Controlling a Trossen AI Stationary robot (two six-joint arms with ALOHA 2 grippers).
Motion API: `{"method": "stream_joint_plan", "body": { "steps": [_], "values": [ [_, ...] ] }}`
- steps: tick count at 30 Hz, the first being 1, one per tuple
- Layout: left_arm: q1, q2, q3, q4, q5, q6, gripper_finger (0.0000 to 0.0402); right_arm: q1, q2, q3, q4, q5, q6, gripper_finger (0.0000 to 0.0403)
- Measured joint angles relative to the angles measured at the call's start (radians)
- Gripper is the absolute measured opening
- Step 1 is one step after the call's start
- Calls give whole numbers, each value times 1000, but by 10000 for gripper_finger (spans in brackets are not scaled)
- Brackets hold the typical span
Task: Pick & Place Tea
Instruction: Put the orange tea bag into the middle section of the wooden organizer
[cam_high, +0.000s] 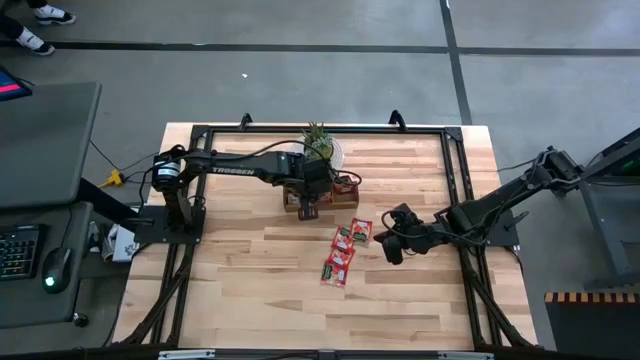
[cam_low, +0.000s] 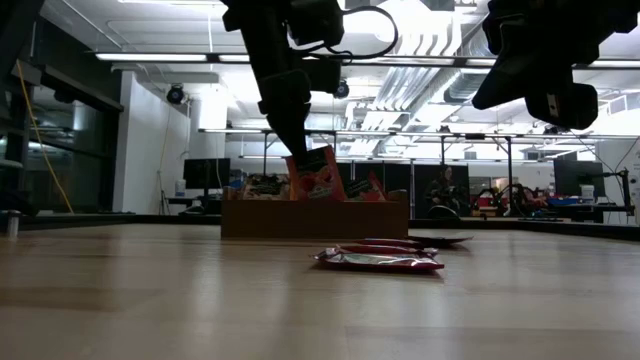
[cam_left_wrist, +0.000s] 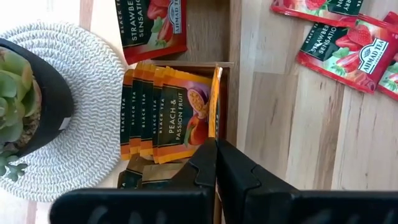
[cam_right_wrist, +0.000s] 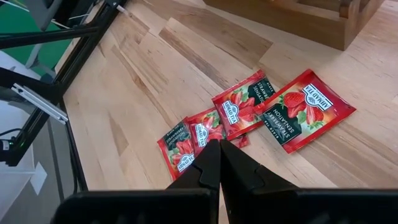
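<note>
Nearest your low camera lies a red strawberry sachet (cam_low: 378, 260) flat on the wooden table (cam_low: 150, 300), with more of the loose sachets just behind it. From above you see that loose group (cam_high: 345, 252) spread on the boards, just beside your right gripper (cam_high: 392, 247) on the side toward the table's middle. In the right wrist view the four sachets (cam_right_wrist: 249, 118) lie fanned and overlapping just ahead of that claw's tips, and its fingers (cam_right_wrist: 205, 168) are pressed together with nothing between them.

Your left gripper (cam_high: 308, 210) hangs over the near edge of the wooden tray (cam_high: 340, 197). Its fingers (cam_left_wrist: 233, 168) are closed tight, tip to tip, and grip an upright orange sachet. Right ahead of those tips, a row of orange peach and passion fruit sachets (cam_left_wrist: 168, 112) stands on edge in one tray compartment. Beyond them a red strawberry sachet (cam_left_wrist: 152, 28) leans in the next compartment. To one side of the claw, a potted succulent (cam_left_wrist: 25, 93) sits on a woven white mat (cam_left_wrist: 87, 124), touching the tray's side. On the other side, more red sachets (cam_left_wrist: 339, 46) lie on the bare table.
</note>
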Motion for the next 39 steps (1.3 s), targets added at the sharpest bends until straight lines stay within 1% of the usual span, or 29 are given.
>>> {"method": "stream_joint_plan", "body": {
  "steps": [5,9,14,17,20,24,29,34,39],
  "values": [
    [0,0,0,0,-2,-2,15,0,0,0,0,0,-3,0],
    [0,0,0,0,-6,-3,40,0,0,0,0,0,-3,0],
    [3,0,0,-9,-44,-7,72,0,0,0,0,0,-3,0],
    [8,0,0,-7,-45,-16,85,0,0,0,0,0,-8,0],
    [14,0,0,1,-77,-22,96,0,0,0,0,0,-10,0],
    [32,0,0,30,-82,-26,110,0,0,0,0,1,-10,0],
    [63,0,0,19,-81,-47,120,0,0,0,0,2,-10,0],
    [73,0,0,28,3,-102,119,0,0,0,0,5,-10,0],
    [71,0,0,45,1,-105,119,0,0,0,0,7,-10,0]
  ]
}}
